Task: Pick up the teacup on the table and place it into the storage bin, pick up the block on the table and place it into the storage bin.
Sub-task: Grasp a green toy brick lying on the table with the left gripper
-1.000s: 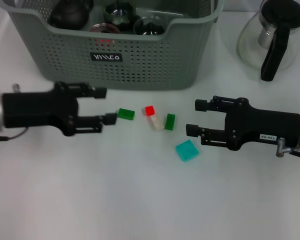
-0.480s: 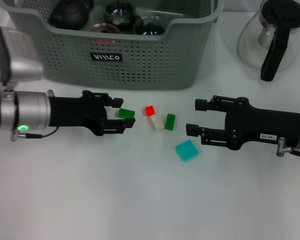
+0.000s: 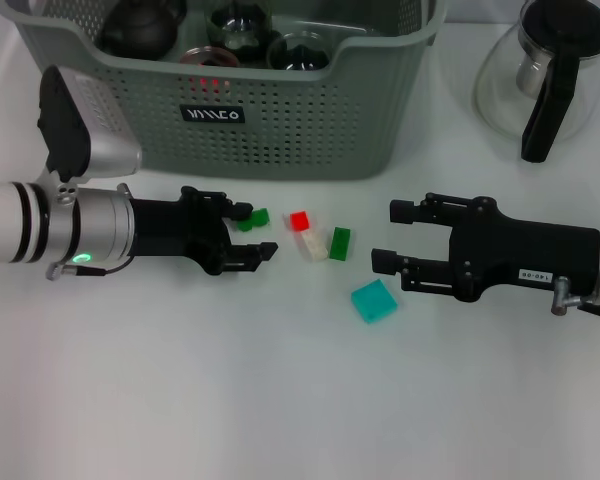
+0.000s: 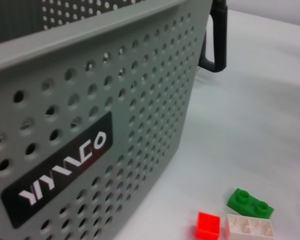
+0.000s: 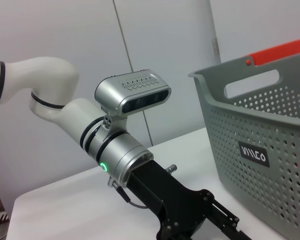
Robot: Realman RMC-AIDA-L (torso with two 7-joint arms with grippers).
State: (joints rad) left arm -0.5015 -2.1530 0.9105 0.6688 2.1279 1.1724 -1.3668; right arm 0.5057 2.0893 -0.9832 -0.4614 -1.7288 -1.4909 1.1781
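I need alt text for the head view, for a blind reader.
The left gripper, open, reaches a small green block before the storage bin. The right gripper waits open beside a teal block.

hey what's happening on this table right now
The left pincer is open around a small green block lying in front of the storage bin, not yet gripping it. Red, white, green and teal blocks lie nearby. The right pincer waits open beside them.
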